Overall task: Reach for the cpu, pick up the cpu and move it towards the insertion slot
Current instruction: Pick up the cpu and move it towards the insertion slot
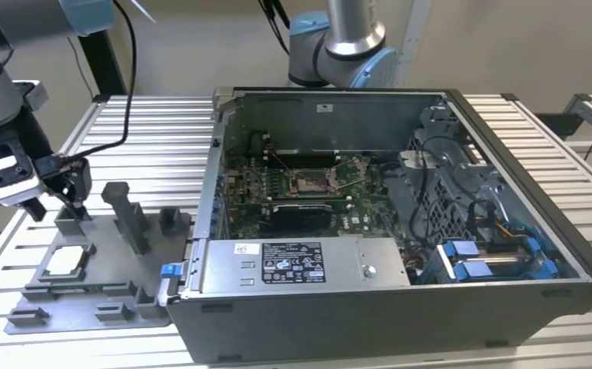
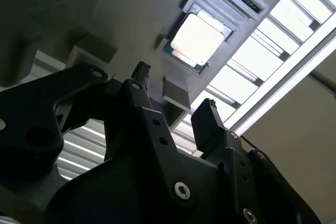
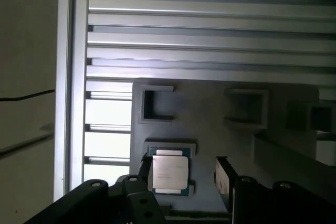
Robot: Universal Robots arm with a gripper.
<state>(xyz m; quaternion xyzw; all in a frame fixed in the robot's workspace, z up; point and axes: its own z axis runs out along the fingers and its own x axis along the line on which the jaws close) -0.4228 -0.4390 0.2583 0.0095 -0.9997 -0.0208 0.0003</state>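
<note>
we see the hand [image 1: 54, 202] hanging over the far part of the grey fixture plate [image 1: 91, 311], at the exterior view's left of the worktop [image 1: 142, 131]. its two fingers [image 3: 224, 181] stand wide apart and there is nothing between them; we judge the reach is under way and the pick not yet made.

the cpu [image 1: 63, 260] lies flat in its square pocket on that plate, pale top up, below the hand and a little nearer the plate's front edge in the exterior view. the hand is apart from it, not touching.

in the first wrist view the cpu [image 3: 168, 174] sits close against one finger's line and leaves a wide gap to the other, so we judge it is off centre in the opening, not midway. it is square, so it has no long axis to speak of; its edges look roughly parallel to the fingers' faces. in the second wrist view the cpu [image 2: 198, 39] lies beyond the fingertips, with a grey block of the plate between.

the insertion slot [image 1: 314, 181] is well apart, on the green board inside the open computer case [image 1: 378, 315], toward the exterior view's right.
</note>
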